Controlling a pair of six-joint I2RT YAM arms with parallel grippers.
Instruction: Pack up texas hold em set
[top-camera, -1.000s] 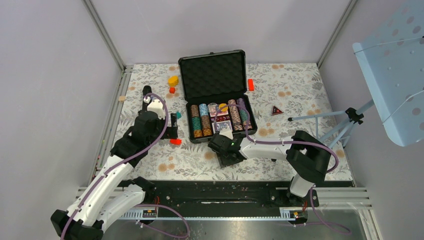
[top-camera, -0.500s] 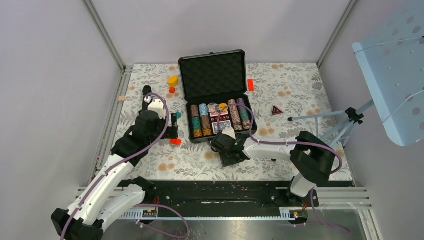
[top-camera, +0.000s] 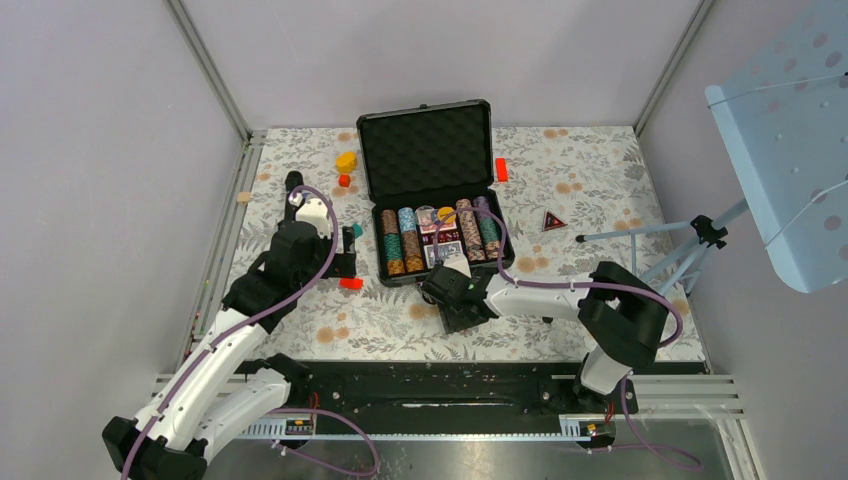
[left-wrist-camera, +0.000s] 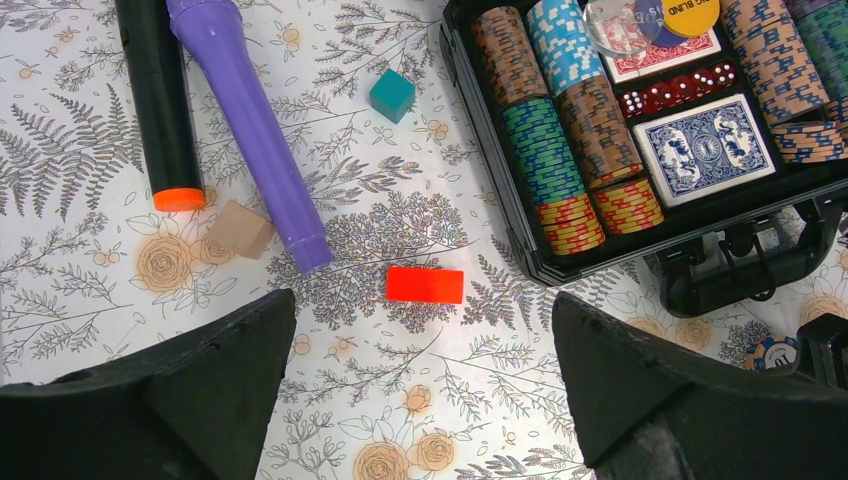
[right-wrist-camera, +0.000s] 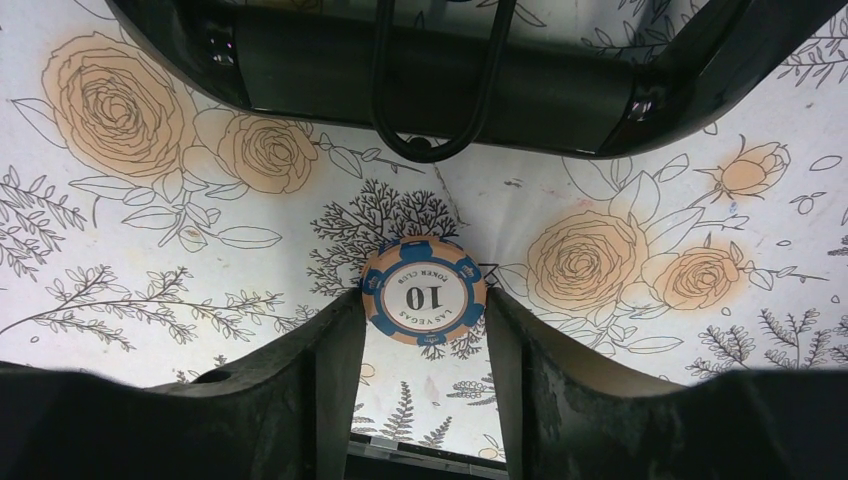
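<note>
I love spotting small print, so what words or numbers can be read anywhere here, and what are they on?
"10": middle of the loose poker chip.
"POKER CLUB": around that number, on the same chip.
"LAS VEGAS": on the same chip, on the other side of the number.
"IG BLIND": on the yellow disc, with the start cut off by the picture's edge.
Clear disc: lettering too blurred to read.
Black triangle: too small to read.

The worktop (left-wrist-camera: 80, 280) is white, printed with grey ferns and peach roses. The black rectangular hard case (top-camera: 425, 150) has black egg-crate foam. Its rows of striped poker chips (left-wrist-camera: 545, 150) run brown, light blue, green and orange-red. The card deck (left-wrist-camera: 708, 150) is blue-and-white patterned. The loose round poker chip (right-wrist-camera: 424, 292) is peach, blue-edged, white-centred. The flat rectangular block (left-wrist-camera: 425, 284) is orange-red.
</note>
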